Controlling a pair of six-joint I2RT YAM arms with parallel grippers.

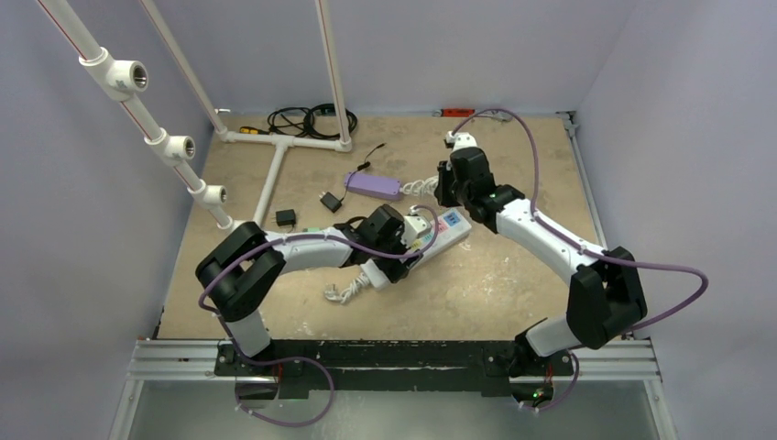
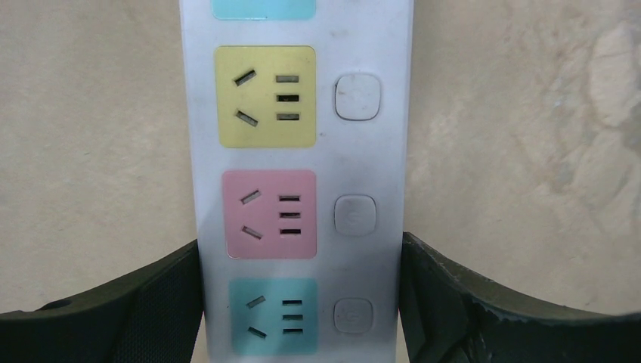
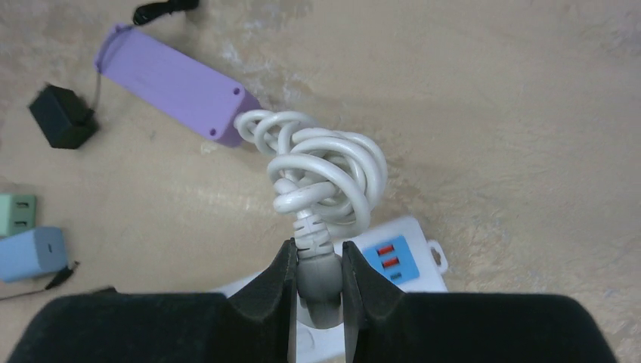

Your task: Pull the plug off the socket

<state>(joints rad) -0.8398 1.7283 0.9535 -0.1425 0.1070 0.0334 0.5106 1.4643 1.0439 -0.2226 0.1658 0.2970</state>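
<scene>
While the left gripper (image 2: 301,249), fingers clamped across the socket (image 2: 378,151) near the worktop's (image 1: 513,275) centre, pins it flat, the right gripper (image 3: 317,253), fingers pinched on the plug (image 3: 319,287) near the socket's two o'clock end, already holds it free of the socket, its cord (image 3: 325,170) still bundled.

Two white-and-black arms trailing purple cables

The left arm (image 1: 293,246) and right arm (image 1: 541,234) share one build: smooth white link shells set between bulky black joint housings, with larger black blocks at elbow and shoulder. A thin purple cable (image 1: 702,278) runs in slack loops along each arm, from base to wrist. The left pincer (image 2: 302,302) has two broad, curved black fingers (image 2: 128,310) with a matte, faintly scuffed skin. The right pincer (image 3: 317,280) has black fingers (image 3: 268,291) that taper to rounded tips above a wide black body.
</scene>
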